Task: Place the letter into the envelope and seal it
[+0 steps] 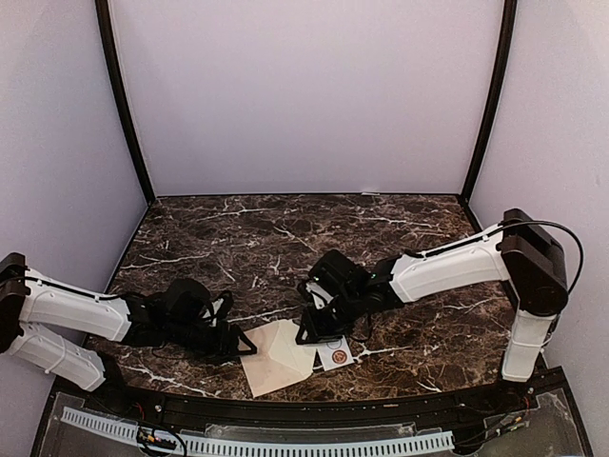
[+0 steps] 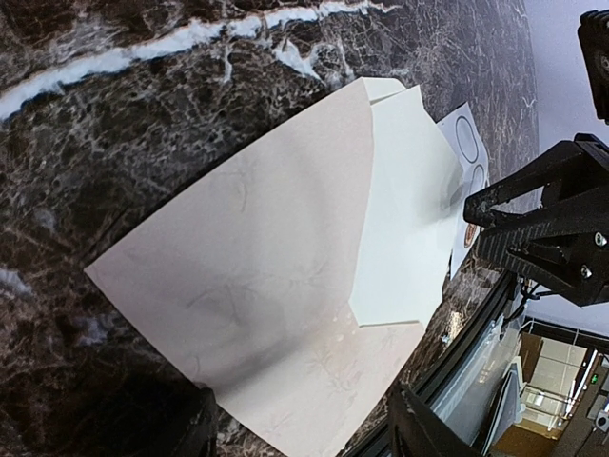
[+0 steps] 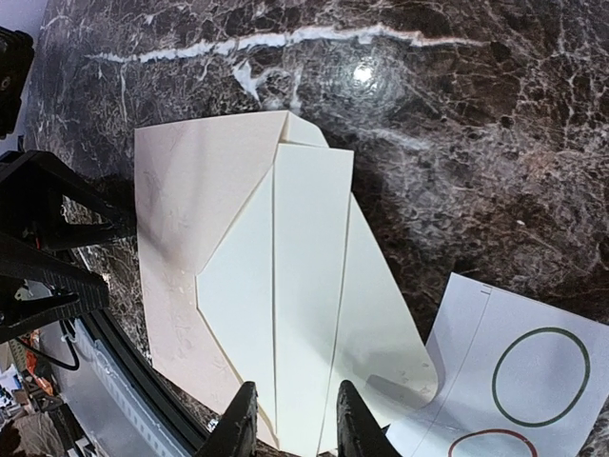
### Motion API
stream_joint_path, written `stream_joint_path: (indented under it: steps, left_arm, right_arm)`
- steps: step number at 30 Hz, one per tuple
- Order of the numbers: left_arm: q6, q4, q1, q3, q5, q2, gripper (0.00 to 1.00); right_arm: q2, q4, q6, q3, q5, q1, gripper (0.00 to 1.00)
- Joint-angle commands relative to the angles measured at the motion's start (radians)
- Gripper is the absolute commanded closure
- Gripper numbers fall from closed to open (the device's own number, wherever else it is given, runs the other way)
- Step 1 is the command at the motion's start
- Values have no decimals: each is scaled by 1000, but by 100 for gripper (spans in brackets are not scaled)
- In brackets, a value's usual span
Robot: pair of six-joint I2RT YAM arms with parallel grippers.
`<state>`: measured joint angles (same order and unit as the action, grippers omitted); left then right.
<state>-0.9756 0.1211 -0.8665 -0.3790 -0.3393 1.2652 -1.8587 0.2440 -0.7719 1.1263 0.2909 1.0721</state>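
Lying flat at the 6 o'clock edge of the marble table [image 1: 285, 228], the envelope [image 1: 262, 373] holds the creased letter [image 1: 290, 345] part-way in its mouth, and the rest of the letter projects toward 2 o'clock. A white card [image 1: 335, 356] printed with circles sits just beside the letter at 3 o'clock. The left gripper [image 2: 309, 433] stands at the envelope's 9 o'clock corner, jaws wide, the paper's edge between them with no pinch visible. The right gripper [image 3: 297, 424] hangs over the letter's projecting end, jaws narrowly parted, no grip visible.
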Motion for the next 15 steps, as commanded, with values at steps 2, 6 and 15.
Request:
stream_joint_path:
  steps: [2, 6, 15]
  left_arm:
    - [12, -26, 5, 3, -10, -4, 41]
    - [12, -26, 6, 4, -10, 1, 41]
    - [11, -22, 5, 3, -12, 9, 41]
  right_arm:
    - [-28, -19, -4, -5, -7, -7, 77]
    - [-49, -38, -7, -5, 8, -7, 81]
    - [-83, -52, -11, 10, 18, -7, 86]
